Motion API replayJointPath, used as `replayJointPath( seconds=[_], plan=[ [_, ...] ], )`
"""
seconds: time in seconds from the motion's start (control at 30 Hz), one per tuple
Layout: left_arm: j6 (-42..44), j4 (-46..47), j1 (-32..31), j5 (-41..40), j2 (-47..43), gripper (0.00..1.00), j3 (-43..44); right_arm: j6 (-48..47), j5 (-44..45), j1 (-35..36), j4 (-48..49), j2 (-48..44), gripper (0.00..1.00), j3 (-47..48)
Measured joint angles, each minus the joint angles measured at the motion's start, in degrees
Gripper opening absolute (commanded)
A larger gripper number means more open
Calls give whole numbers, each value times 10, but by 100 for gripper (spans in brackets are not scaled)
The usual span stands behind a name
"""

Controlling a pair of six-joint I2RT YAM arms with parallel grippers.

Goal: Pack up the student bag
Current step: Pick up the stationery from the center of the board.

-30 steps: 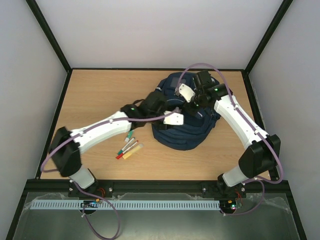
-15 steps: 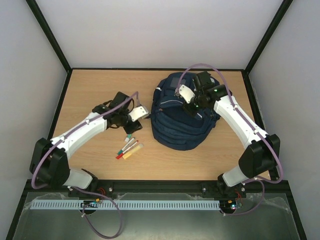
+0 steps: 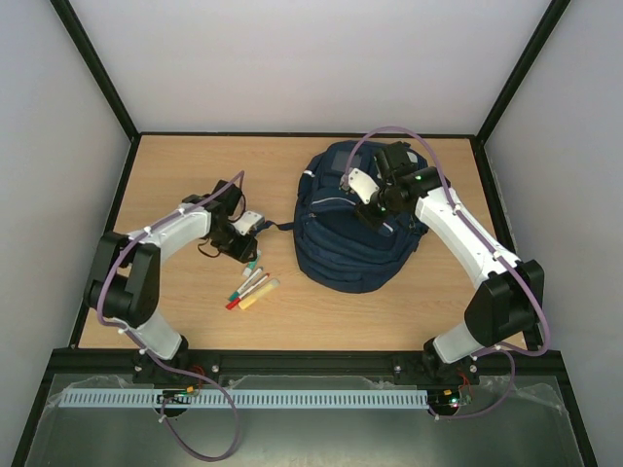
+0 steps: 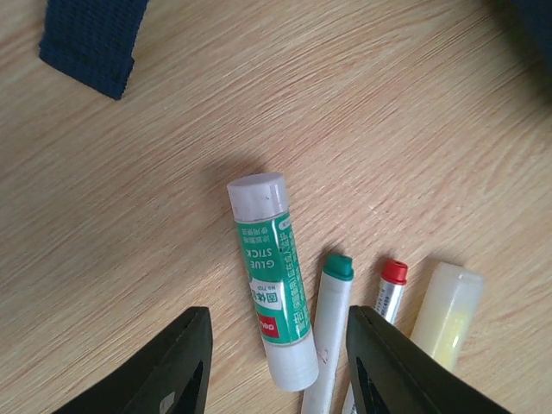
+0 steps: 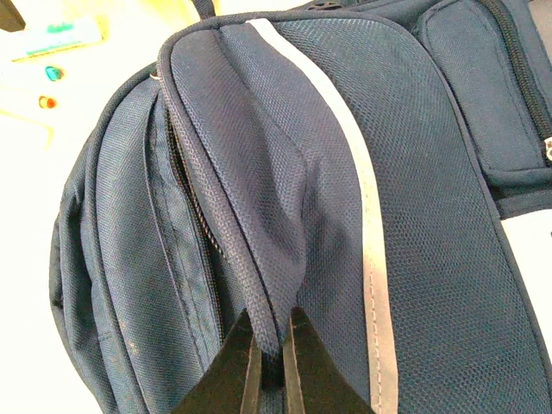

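The student bag (image 3: 348, 233) lies flat right of the table's middle, navy blue with a white reflective stripe (image 5: 366, 216). My right gripper (image 5: 272, 354) is shut on a raised fold of the bag's fabric beside a partly open zip (image 5: 185, 194), and the same gripper (image 3: 375, 206) sits over the bag's upper part. My left gripper (image 4: 280, 366) is open just above the table, its fingers (image 4: 177, 371) either side of the lower end of a green glue stick (image 4: 272, 285) and a green-capped marker (image 4: 329, 332). It holds nothing.
A red-capped pen (image 4: 390, 289) and a pale yellow stick (image 4: 444, 315) lie right of the marker. That cluster of pens (image 3: 251, 289) lies left of the bag. A dark blue strap end (image 4: 90, 39) rests on the wood. Black frame rails (image 3: 117, 224) edge the table.
My left arm has pulled back from the bag to the left and now hangs over the glue stick and pens. The right gripper has kept its hold on the bag's fold.
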Motion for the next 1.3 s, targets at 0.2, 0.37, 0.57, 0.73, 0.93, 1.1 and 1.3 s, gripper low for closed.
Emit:
replayJointPath(
  seconds=[0.2,0.37,0.57,0.73,0.93,1.1,1.3],
  plan=[
    [-23,6,0,-18,33,43,3,0,0,0,1,0,1,0],
    [-32,14,0,-40,60,43,10,0,1,0,2,0,1,-1],
    [-35,17,-8,-52,75,43,30,0,3,0,2,0,1,-6],
    [-35,19,-28,-57,78,45,34,0,3,0,5,0,1,-8],
    [-34,16,-54,-55,78,47,35,0,3,0,6,-1,1,-10],
    [-33,16,-66,-57,80,47,35,0,2,0,7,-1,1,-13],
    [-34,16,-66,-83,97,42,35,0,3,0,10,-4,1,-15]
  ],
)
